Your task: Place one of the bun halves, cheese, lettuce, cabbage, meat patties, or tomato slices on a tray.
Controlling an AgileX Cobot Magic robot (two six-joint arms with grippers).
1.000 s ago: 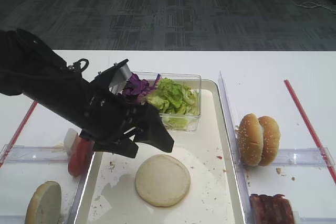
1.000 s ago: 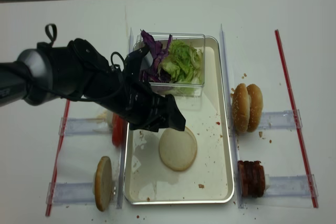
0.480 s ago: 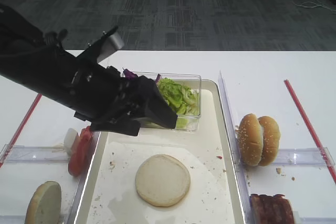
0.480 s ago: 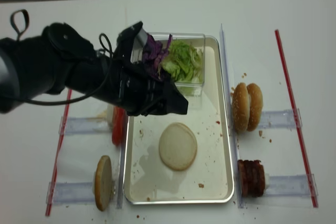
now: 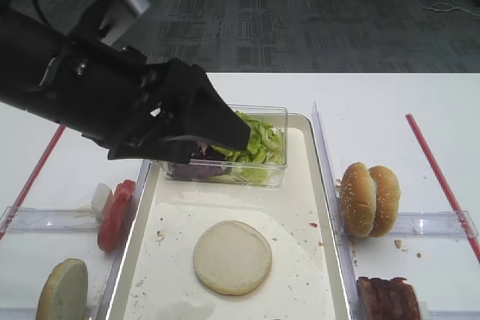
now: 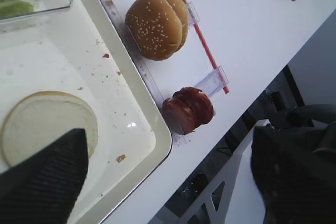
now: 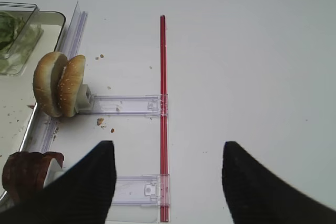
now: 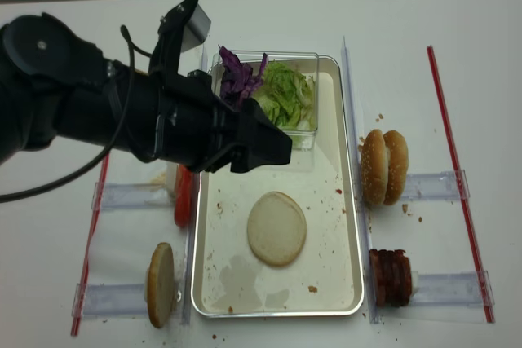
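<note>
A flat pale bun half (image 5: pixel 232 257) (image 8: pixel 276 228) (image 6: pixel 47 124) lies alone in the middle of the cream tray (image 5: pixel 300 185) (image 8: pixel 359 266). My left gripper (image 5: pixel 240 140) (image 8: pixel 281 148) (image 6: pixel 168 135) hangs above the tray's far half, open and empty, partly covering the clear box with lettuce (image 5: pixel 259 144) (image 8: pixel 285 95) and purple cabbage (image 8: pixel 238 79). Tomato slices (image 5: pixel 112 215) (image 8: pixel 183 197) stand left of the tray. Meat patties (image 5: pixel 386 297) (image 8: pixel 390 276) (image 6: pixel 189 109) stand at its right. My right gripper (image 7: pixel 168 148) is open over bare table. Cheese is out of view.
Two sesame buns (image 5: pixel 369 198) (image 8: pixel 385 166) (image 7: pixel 59 83) stand on edge right of the tray. Another bun half (image 5: pixel 61 290) (image 8: pixel 160 283) stands at the near left. Clear plastic holders and red strips (image 7: pixel 162 103) lie on the white table.
My left arm has risen and drawn back from just above the bun half toward the salad box. The bun half stays flat on the tray.
</note>
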